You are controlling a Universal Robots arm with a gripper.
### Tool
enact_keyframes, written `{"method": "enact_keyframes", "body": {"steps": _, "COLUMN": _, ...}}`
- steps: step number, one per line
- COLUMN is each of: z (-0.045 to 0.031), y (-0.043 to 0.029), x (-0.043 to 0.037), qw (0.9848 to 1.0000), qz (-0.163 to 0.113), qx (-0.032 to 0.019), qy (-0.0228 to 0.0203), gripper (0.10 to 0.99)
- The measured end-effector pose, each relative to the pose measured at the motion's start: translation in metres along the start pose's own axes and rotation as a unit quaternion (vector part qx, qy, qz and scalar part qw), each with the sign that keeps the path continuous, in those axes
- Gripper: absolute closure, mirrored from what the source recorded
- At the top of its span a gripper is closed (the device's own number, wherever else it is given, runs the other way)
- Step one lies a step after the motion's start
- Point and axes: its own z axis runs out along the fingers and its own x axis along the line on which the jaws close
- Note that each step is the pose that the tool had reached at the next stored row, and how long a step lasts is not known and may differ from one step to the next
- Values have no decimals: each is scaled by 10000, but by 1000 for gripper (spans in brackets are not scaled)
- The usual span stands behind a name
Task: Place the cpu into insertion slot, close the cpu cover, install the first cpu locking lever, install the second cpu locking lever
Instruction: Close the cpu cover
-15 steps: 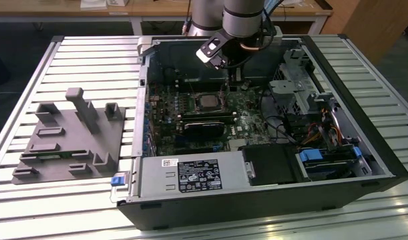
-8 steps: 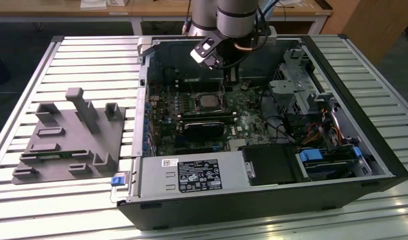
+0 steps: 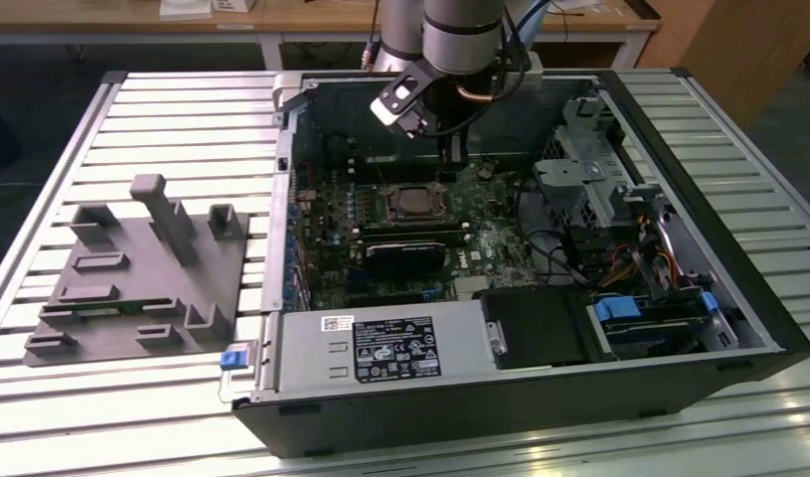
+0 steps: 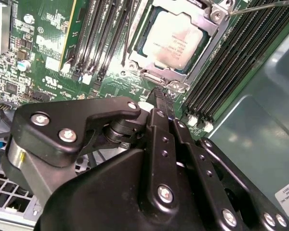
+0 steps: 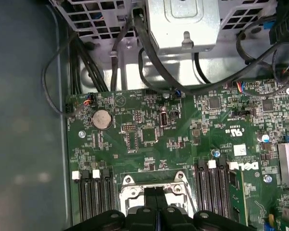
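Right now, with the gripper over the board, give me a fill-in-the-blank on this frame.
1. The cpu shows through the cut-out of the closed ___.
2. The gripper, near the cpu, is ___.
3. Black memory slots flank the cpu on ___ sides.
Missing words: cover; shut; both.

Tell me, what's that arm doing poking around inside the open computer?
A robot arm is reaching down into an open computer case that lies on a slatted table. Its gripper, fingers closed together, hangs right beside the insertion slot on the green board. In the second wrist view the cpu already sits in that slot, and the cpu cover lies down over its edges. A thin metal lever juts out past one corner of the socket.
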Motion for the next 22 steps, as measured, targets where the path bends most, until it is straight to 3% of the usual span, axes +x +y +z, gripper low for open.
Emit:
{"method": "enact_keyframes", "body": {"steps": 1, "z": 1, "y": 0, "x": 0, "qw": 10000, "qz": 0, "qx": 11, "qy": 0, "gripper": 980}}
{"method": "enact_keyframes", "body": {"steps": 2, "z": 3, "y": 0, "x": 0, "qw": 10000, "qz": 1, "qx": 62, "qy": -5, "gripper": 980}}
{"method": "enact_keyframes", "body": {"steps": 6, "z": 13, "y": 5, "x": 0, "qw": 9992, "qz": 5, "qx": 392, "qy": -47, "gripper": 980}}
{"method": "enact_keyframes", "body": {"steps": 7, "z": 17, "y": 5, "x": 0, "qw": 9990, "qz": 5, "qx": 453, "qy": -54, "gripper": 980}}
{"method": "enact_keyframes", "body": {"steps": 8, "z": 20, "y": 5, "x": 0, "qw": 9988, "qz": 5, "qx": 477, "qy": -58, "gripper": 980}}
{"method": "enact_keyframes", "body": {"steps": 16, "z": 22, "y": -28, "x": -19, "qw": 9988, "qz": -33, "qx": 481, "qy": -66, "gripper": 980}}
{"method": "enact_keyframes", "body": {"steps": 22, "z": 38, "y": -48, "x": -51, "qw": 9986, "qz": -216, "qx": 479, "qy": -61, "gripper": 980}}
